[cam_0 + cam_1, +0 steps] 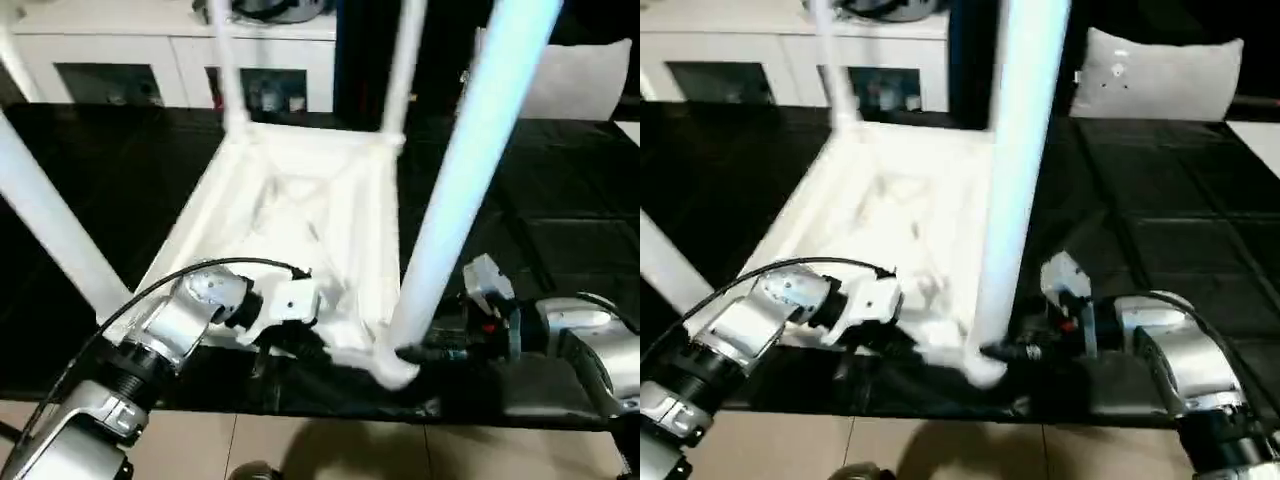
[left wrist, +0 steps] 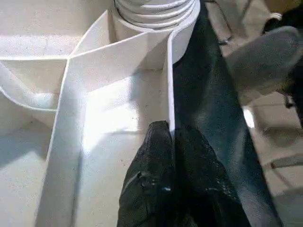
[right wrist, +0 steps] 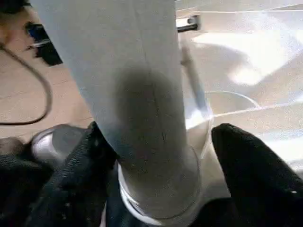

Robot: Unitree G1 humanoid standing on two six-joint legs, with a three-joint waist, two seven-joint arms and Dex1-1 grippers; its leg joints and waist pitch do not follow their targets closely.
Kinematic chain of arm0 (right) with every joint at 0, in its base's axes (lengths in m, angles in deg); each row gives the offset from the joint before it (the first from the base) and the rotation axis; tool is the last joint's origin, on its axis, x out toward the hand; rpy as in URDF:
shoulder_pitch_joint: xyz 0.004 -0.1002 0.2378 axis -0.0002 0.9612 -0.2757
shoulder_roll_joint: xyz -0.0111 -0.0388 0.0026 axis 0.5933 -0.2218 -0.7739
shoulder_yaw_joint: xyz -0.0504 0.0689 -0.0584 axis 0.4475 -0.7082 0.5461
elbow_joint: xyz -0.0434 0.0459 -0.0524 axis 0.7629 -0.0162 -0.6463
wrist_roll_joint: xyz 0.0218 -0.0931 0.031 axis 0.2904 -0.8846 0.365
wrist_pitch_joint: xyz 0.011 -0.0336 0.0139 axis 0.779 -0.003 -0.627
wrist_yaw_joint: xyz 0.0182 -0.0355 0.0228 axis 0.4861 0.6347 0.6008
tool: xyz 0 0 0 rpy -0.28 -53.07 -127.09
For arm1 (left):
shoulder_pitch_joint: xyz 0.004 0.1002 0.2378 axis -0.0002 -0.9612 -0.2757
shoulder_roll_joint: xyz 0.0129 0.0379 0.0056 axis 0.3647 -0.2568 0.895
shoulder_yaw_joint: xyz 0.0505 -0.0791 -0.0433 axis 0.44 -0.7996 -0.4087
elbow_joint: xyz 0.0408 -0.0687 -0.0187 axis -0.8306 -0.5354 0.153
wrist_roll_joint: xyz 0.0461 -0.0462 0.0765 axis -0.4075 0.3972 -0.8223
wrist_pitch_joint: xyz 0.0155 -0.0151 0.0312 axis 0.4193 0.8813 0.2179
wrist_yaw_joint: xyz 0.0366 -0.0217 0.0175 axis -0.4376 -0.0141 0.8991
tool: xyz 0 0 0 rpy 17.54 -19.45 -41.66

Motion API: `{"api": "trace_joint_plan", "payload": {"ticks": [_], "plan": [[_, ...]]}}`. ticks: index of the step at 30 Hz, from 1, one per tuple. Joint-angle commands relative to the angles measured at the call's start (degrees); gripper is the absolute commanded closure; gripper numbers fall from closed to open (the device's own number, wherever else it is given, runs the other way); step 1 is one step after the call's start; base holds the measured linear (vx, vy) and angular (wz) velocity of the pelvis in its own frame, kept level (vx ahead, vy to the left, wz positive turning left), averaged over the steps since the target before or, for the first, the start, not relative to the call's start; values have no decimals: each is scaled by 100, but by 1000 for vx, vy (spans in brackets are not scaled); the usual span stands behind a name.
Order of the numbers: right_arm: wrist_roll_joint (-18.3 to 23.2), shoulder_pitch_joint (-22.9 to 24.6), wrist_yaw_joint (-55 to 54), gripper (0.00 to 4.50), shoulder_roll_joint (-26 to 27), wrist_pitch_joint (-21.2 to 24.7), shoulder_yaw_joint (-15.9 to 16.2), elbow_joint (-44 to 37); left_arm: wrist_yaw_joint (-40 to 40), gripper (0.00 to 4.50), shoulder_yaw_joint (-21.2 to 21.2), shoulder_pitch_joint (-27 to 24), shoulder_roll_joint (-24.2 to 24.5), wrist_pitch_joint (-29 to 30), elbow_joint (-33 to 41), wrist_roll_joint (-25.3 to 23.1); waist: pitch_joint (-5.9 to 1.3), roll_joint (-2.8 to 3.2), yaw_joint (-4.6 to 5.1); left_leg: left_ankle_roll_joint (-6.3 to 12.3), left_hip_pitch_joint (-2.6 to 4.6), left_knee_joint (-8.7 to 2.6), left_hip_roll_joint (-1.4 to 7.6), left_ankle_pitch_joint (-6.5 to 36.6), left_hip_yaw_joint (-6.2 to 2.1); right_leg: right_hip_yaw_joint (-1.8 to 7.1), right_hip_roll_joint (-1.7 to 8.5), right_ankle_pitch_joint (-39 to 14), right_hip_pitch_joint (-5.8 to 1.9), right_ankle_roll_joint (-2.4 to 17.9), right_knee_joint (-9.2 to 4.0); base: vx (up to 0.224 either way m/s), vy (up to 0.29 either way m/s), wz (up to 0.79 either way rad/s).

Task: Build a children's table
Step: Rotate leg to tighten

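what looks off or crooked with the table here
Nothing stands out. The tabletop lies upside down with legs standing in its corner sockets, and no damage shows.

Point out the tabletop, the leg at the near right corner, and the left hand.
tabletop (image 1: 300, 210): left eye view, on its ribbed underside.
near right leg (image 1: 450, 200): left eye view, midway up the tube.
left hand (image 2: 171, 135): left wrist view, fingertips shut on the tabletop's rim.

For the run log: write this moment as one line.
tabletop: upside down | left end effector: shut on tabletop rim | right end effector: fingers around near-right leg, at its socket
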State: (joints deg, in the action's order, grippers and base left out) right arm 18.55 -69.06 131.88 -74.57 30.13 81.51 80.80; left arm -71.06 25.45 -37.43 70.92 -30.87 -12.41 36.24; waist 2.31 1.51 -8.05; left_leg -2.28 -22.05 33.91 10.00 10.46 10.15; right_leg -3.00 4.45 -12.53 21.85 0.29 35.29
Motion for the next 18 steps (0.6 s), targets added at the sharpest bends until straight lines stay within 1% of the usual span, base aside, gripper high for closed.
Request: {"api": "trace_joint_plan", "payload": {"ticks": [1,2,3,5,6,7,9,11,13,14,15,16,17,18], "plan": [[49,-127,136,149,-57,66,65,20,-444,450,398,-61,17,-103,141,-71,-322,-83,30,491,135,-376,383,781,-89,236,448,-490,-196,1436,-365,0,0,0],[52,-130,154,156,-60,70,73,21,-449,450,401,-63,20,-110,140,-73,-326,-85,26,479,138,-374,382,798,-88,237,449,-500,-196,1433,-368,0,0,0],[67,-139,195,161,-61,82,84,26,-448,450,408,-69,20,-123,137,-78,-331,-111,27,467,133,-374,379,778,-86,236,448,-475,-206,1424,-361,0,0,0],[113,-185,318,179,-62,89,122,92,-452,450,429,-66,15,-149,118,-63,-334,-108,19,478,130,-366,376,724,-86,238,448,-408,-202,1427,-350,0,0,0],[113,-185,318,179,-62,89,122,92,-452,450,429,-66,15,-149,118,-63,-332,-114,17,482,130,-365,374,724,-84,236,447,-411,-200,1430,-353,0,0,0],[147,-194,382,200,-63,108,149,96,-463,450,428,-74,14,-148,122,-57,-337,-117,17,481,129,-364,375,698,-86,233,447,-396,-201,1437,-347,0,0,0],[156,-198,406,206,-61,111,157,101,-470,450,427,-79,17,-144,128,-56,-343,-114,10,496,129,-355,373,663,-84,233,449,-347,-204,1448,-341,0,0,0],[161,-192,422,227,-51,110,160,113,-468,450,424,-93,21,-142,134,-54,-343,-126,9,516,127,-351,369,616,-83,233,444,-290,-204,1448,-334,0,0,0],[204,-150,436,234,-32,155,164,89,-460,450,418,-109,24,-123,144,-34,-345,-111,9,512,128,-352,370,623,-85,231,446,-327,-203,1445,-337,0,0,0],[226,-125,435,239,-21,183,162,62,-460,450,407,-122,22,-105,154,-13,-344,-118,14,510,124,-351,367,626,-83,232,442,-331,-205,1442,-340,0,0,0],[265,-77,417,244,2,224,151,3,-453,450,380,-144,7,-59,166,32,-346,-95,12,493,130,-352,369,649,-86,231,442,-349,-203,1442,-342,0,0,0],[306,-18,383,244,35,280,132,-73,-431,450,352,-168,-14,-43,176,71,-343,-84,14,477,129,-357,373,663,-88,234,438,-314,-205,1443,-344,0,0,0],[331,16,356,244,57,308,119,-116,-415,450,336,-177,-30,-44,177,90,-344,-93,7,472,132,-360,375,685,-91,234,441,-313,-210,1440,-344,0,0,0],[358,69,266,245,106,346,87,-184,-378,450,308,-192,-62,-17,192,124,-348,-68,10,467,125,-355,369,675,-95,233,442,-295,-212,1449,-334,0,0,0]]}}
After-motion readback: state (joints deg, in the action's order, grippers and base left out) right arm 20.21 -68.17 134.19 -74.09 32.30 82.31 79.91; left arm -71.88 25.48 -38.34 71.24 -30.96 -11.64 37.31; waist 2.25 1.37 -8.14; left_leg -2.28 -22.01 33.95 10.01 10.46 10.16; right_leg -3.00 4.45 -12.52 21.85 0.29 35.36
